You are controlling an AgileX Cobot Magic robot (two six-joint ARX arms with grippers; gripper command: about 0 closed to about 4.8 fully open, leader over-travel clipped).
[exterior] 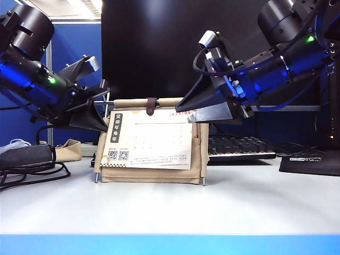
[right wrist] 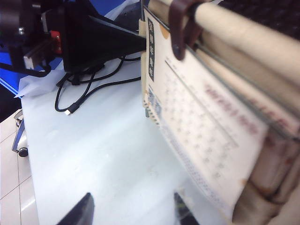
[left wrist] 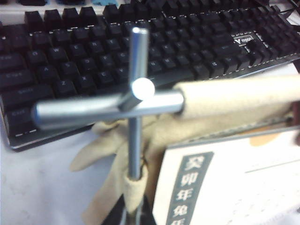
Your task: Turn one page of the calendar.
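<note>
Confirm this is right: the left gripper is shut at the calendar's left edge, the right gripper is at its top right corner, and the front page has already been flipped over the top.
Not flipped. In the exterior view the page still hangs on the front of the calendar. The left gripper and right gripper are placed as you say.

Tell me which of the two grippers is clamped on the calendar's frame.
The left gripper, shut on the calendar frame's left end; the right gripper hovers open by the page's top right corner.
</note>
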